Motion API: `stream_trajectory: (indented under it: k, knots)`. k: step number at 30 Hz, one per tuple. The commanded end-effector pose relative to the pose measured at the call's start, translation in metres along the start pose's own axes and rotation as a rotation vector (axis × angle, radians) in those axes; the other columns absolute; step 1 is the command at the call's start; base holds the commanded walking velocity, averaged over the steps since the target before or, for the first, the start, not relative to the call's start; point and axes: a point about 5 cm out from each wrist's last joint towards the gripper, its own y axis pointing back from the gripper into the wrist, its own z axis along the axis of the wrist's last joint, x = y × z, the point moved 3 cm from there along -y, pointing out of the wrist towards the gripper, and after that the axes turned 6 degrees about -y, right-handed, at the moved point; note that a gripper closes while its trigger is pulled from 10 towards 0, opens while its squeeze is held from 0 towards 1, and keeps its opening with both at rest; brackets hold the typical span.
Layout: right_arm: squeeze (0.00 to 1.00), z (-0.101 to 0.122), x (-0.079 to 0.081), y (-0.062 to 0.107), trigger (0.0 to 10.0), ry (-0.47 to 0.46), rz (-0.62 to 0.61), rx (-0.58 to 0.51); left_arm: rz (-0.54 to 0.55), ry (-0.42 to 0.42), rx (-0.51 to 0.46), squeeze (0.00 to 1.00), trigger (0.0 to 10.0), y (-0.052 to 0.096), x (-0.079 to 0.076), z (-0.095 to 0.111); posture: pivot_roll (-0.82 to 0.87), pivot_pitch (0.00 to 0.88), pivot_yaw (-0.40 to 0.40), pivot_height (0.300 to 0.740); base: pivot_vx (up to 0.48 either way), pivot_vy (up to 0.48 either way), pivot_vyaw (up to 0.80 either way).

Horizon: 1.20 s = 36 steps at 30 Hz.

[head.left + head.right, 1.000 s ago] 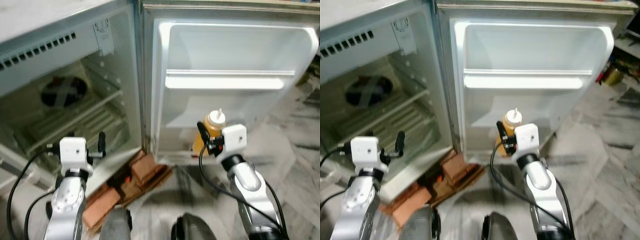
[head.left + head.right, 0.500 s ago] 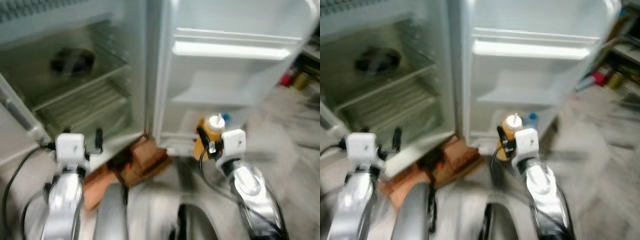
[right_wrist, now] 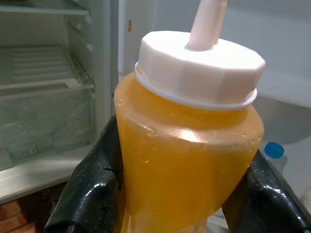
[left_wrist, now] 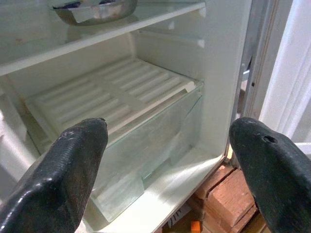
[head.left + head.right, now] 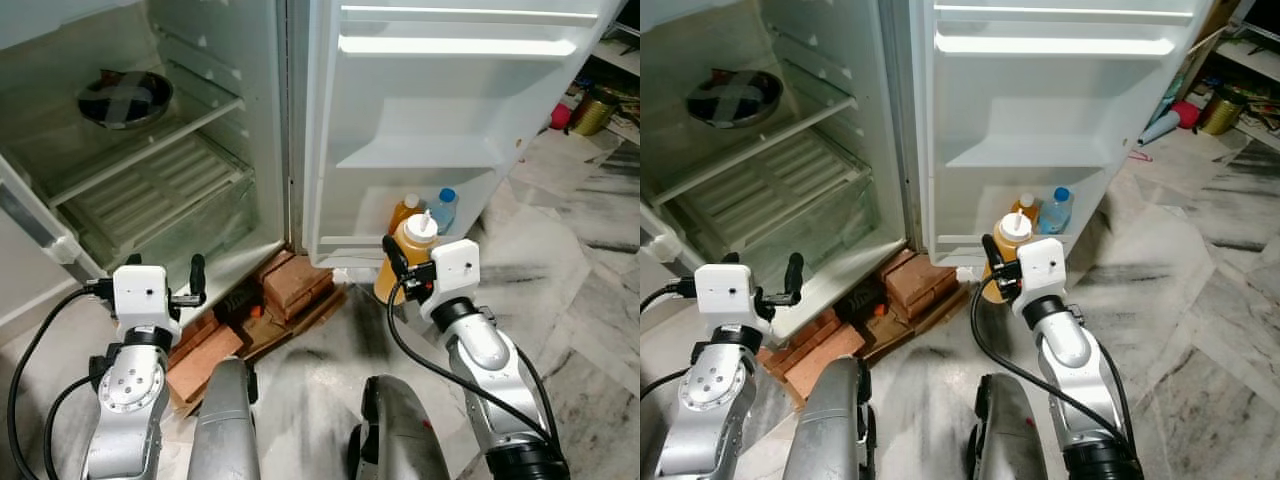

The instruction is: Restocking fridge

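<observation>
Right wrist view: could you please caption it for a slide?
Right gripper holds a yellow squeeze bottle before the open fridge.

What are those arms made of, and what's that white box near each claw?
Both arms are shiny silver metal with rounded joints. Each wrist carries a white boxy block, and loose black cables loop from it down along the arm. The left gripper and right gripper each have two long black fingers, thick, rounded and slightly textured.

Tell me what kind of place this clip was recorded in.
Probably a home kitchen or storeroom: an open fridge propped on bricks, a marble floor, and bottles already in the door. The right gripper holds a sauce bottle.
</observation>
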Motion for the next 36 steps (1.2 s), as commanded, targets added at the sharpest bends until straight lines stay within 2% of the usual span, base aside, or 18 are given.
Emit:
stream_trajectory:
  k: [1, 36]
  knots:
    - [0.00, 0.0022, -0.0037, -0.0014, 10.0, 0.009, -0.008, -0.008, -0.008, 0.002, 0.003, 0.00, 10.0, 0.0018, -0.0006, -0.0007, 0.06, 0.159, -0.043, 0.642, 0.300, 0.000, 0.00]
    - [0.00, 0.0024, -0.0027, -0.0064, 10.0, 0.018, -0.006, -0.012, -0.012, 0.022, 0.008, 0.00, 10.0, 0.0010, -0.0055, -0.0013, 0.05, 0.160, -0.043, 0.642, 0.311, 0.000, 0.00]
